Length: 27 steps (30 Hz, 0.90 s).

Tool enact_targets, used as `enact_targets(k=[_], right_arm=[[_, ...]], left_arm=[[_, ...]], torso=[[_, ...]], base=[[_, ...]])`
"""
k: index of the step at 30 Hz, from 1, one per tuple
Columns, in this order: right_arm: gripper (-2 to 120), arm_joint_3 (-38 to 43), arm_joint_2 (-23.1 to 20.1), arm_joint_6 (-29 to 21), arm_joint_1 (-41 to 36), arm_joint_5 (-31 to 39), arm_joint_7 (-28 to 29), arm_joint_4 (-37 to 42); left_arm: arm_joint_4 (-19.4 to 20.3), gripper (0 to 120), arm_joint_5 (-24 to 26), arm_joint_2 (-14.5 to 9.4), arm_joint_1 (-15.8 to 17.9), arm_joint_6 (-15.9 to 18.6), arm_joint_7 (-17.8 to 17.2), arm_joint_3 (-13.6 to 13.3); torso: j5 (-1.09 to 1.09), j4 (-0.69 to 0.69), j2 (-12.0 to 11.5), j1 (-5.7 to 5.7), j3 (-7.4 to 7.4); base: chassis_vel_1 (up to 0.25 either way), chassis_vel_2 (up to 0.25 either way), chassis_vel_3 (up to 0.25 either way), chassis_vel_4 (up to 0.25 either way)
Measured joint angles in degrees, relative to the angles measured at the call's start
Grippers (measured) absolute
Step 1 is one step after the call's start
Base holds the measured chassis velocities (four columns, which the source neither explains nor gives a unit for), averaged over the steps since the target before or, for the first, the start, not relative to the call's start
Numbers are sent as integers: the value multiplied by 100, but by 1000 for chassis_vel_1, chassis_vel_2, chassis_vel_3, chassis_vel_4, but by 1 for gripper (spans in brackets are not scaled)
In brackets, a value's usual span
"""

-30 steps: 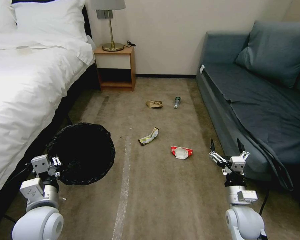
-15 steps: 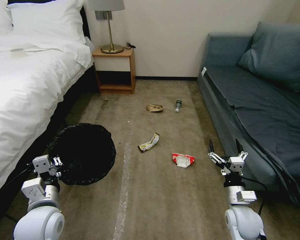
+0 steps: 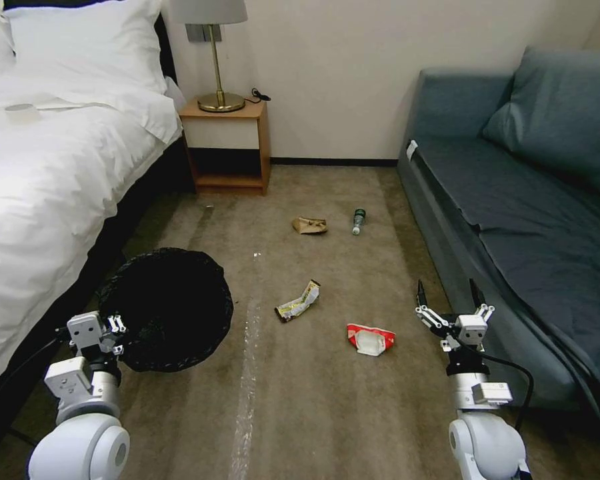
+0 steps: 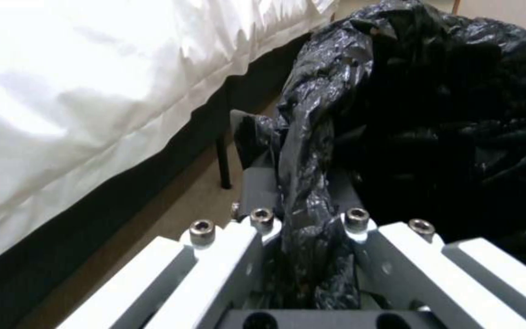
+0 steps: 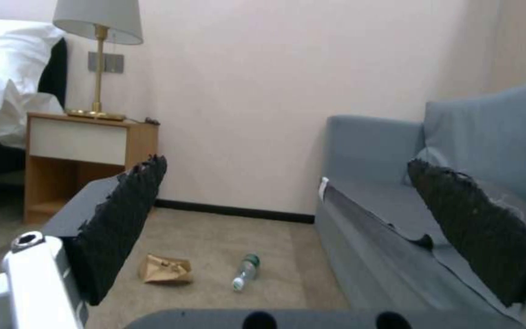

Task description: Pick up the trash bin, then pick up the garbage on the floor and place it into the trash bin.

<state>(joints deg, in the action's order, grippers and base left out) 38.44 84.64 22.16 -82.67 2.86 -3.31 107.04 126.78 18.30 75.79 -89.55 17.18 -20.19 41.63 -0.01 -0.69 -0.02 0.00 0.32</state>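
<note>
Nearest, at the left: left gripper [image 3: 113, 328] clamped onto the rim of the trash bin [image 3: 167, 307], crinkled black bag [image 4: 312, 183] pinched between its closed fingers in the left wrist view. Bin held tilted beside the bed [image 3: 40, 200], mouth facing up toward the head camera, inside dark, contents impossible to make out. At the right, level with it: right gripper [image 3: 448, 300] raised above the carpet [image 3: 313, 413] just beside the sofa [image 3: 513, 220], fingers spread wide and holding nothing.

Between the two arms, on the carpet: crumpled red-and-white wrapper [image 3: 370, 338], then the gold-and-black snack wrapper [image 3: 299, 301] a little farther and to its left. Farther still, well apart from these: brown paper bag [image 3: 310, 225] and small clear bottle [image 3: 359, 221] lying near each other, both seen between the open fingers in the right wrist view, bag [image 5: 165, 269] and bottle [image 5: 244, 272].

Farthest, against the wall: wooden nightstand [image 3: 230, 143] with a brass lamp [image 3: 213, 60] on top.
</note>
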Motion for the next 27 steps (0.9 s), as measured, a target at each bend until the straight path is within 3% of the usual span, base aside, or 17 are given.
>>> enact_targets(k=[15, 27], right_arm=[[100, -8, -23, 21, 7, 53, 8, -42], [100, -61, -80, 28, 73, 45, 77, -108]], left_arm=[[-25, 4, -35, 7, 3, -35, 14, 14], [-71, 4, -3, -10, 64, -36, 14, 14]], torso=[[0, 0, 0, 0, 0], [0, -1, 0, 0, 0]], base=[[-109, 105, 102, -113], [-26, 31, 29, -25]])
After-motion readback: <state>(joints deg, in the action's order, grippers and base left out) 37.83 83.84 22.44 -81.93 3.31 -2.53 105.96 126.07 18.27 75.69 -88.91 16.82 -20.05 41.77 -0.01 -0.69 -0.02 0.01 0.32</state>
